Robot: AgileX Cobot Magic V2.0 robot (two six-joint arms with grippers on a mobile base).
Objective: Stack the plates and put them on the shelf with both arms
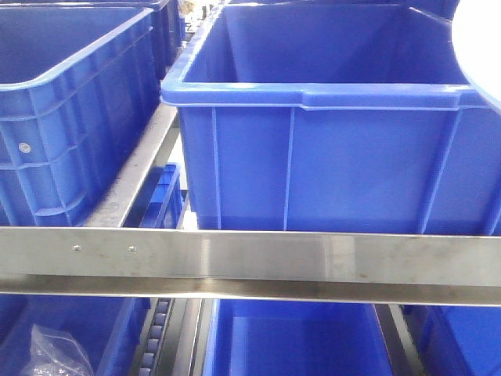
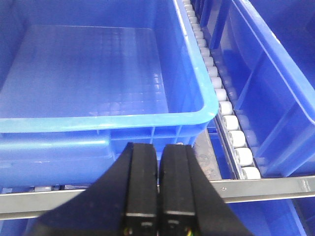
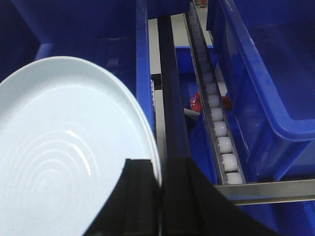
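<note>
My right gripper (image 3: 160,167) is shut on the right rim of a pale blue-white plate (image 3: 64,147), one finger on its upper face and the other outside the rim. The rim shows a double edge, so I cannot tell whether a second plate lies under it. The plate hangs over a blue crate on the shelf. Its edge also shows at the top right of the front view (image 1: 479,47). My left gripper (image 2: 158,147) is shut and empty, just in front of a blue crate (image 2: 88,73) and above the shelf's steel rail (image 2: 266,187).
The steel front rail (image 1: 250,258) crosses the front view, with large blue crates (image 1: 329,157) above and below it. White roller tracks (image 2: 231,132) run between crates. A red item (image 3: 197,103) lies low beside the rollers (image 3: 219,130). A clear plastic bag (image 1: 55,352) sits in a lower crate.
</note>
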